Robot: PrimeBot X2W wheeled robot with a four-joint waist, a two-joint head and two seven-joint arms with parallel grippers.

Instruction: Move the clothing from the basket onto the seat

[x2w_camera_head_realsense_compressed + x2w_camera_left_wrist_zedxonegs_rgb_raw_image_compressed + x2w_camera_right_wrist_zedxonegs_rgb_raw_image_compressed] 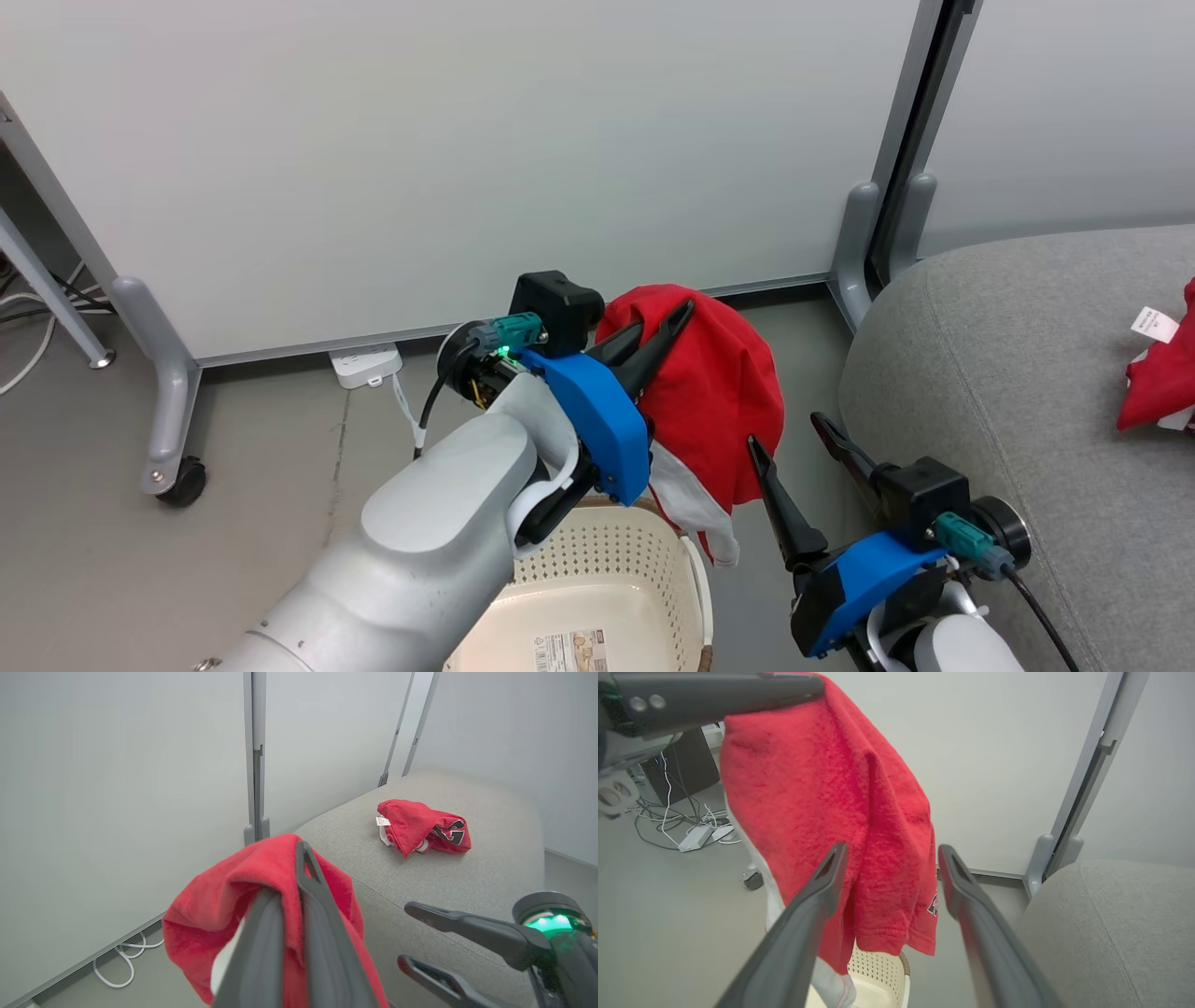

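1 held garment (719, 392), 1 resting garment (411, 821), 1 basket (616, 560).

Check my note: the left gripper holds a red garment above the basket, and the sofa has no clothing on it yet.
Wrong about the sofa: the left wrist view shows another red garment already lying on it. The left gripper does hold a red garment above the basket.

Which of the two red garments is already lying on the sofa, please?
The crumpled garment with the white tag, resting on the sofa; the other garment hangs from the fingers of the left gripper above the basket.
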